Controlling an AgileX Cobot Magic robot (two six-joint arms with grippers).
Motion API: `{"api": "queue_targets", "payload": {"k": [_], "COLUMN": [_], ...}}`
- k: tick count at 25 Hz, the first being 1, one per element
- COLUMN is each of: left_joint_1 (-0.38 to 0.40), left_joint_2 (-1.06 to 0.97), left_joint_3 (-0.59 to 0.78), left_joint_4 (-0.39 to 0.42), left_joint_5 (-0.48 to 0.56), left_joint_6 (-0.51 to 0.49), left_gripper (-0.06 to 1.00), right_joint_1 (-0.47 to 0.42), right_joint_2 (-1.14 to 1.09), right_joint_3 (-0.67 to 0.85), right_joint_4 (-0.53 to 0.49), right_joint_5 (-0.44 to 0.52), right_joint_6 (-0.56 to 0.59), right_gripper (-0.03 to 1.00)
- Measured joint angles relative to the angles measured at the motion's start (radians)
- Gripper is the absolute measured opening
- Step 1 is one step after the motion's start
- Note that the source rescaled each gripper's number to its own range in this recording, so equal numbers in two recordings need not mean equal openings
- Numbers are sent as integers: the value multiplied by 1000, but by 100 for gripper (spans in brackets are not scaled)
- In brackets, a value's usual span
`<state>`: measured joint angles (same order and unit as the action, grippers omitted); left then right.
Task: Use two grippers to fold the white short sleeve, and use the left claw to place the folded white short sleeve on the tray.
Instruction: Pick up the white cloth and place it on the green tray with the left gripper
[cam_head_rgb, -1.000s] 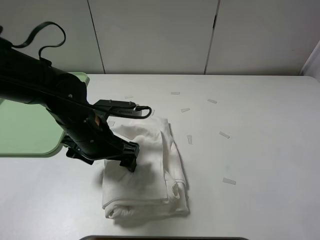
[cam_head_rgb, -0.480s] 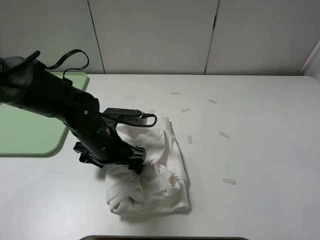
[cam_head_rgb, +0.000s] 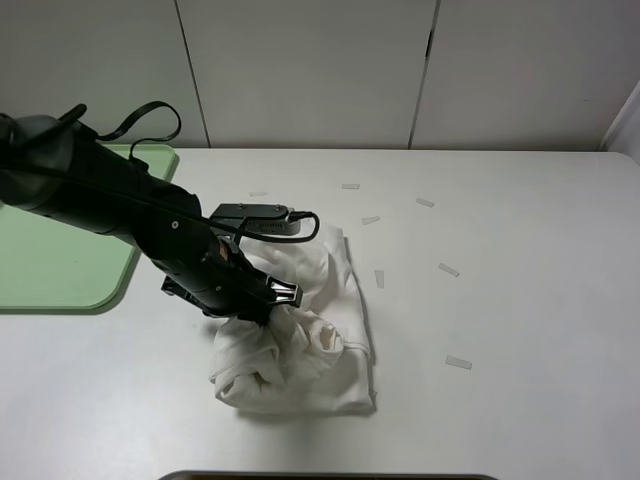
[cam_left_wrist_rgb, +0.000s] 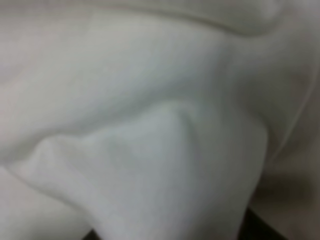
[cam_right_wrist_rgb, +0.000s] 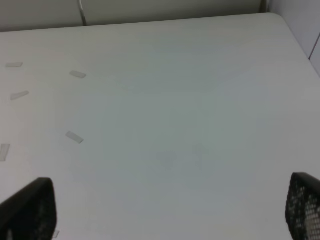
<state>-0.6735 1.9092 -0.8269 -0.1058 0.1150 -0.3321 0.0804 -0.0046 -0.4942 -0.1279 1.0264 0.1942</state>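
Note:
The white short sleeve (cam_head_rgb: 312, 350) lies bunched and partly folded on the white table, just left of centre in the exterior view. My left gripper (cam_head_rgb: 271, 299) is down on the shirt's left part, and the cloth is gathered and pulled up toward its claw. The left wrist view is filled with white cloth (cam_left_wrist_rgb: 150, 125) pressed close, and the fingers hardly show. The light-green tray (cam_head_rgb: 50, 262) lies at the left edge, behind the left arm. My right gripper (cam_right_wrist_rgb: 170, 210) is open and empty over bare table; it is out of the exterior view.
Several small pale tape strips (cam_head_rgb: 458, 362) are scattered on the table right of and behind the shirt, and some show in the right wrist view (cam_right_wrist_rgb: 74, 137). A black cable loops over the left arm. White wall panels stand behind the table.
My left gripper has moved right onto the shirt and closed on it. The flat folded cloth has been bunched up and drawn toward the claw.

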Motion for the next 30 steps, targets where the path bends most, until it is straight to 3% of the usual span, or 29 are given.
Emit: {"api": "queue_targets", "payload": {"k": [8,13,15,19,30], "left_joint_1": [83,198,281,362,703], "left_joint_2": [-54,-130,-166,-187,-194], "left_joint_3": [-27,-30,-30,-30,-30], "left_joint_4": [8,15,33,69,337], "left_joint_5": [120,204,237,263,270], "left_joint_6": [95,194,243,268,274], "left_gripper": [22,21,21,21,21], "right_joint_1": [0,0,0,0,0], "right_joint_2": [0,0,0,0,0], "right_joint_3": [0,0,0,0,0], "right_joint_4": [0,0,0,0,0], "right_joint_5": [0,0,0,0,0], "right_joint_6": [0,0,0,0,0], "right_gripper": [100,100,100,100,100]}}
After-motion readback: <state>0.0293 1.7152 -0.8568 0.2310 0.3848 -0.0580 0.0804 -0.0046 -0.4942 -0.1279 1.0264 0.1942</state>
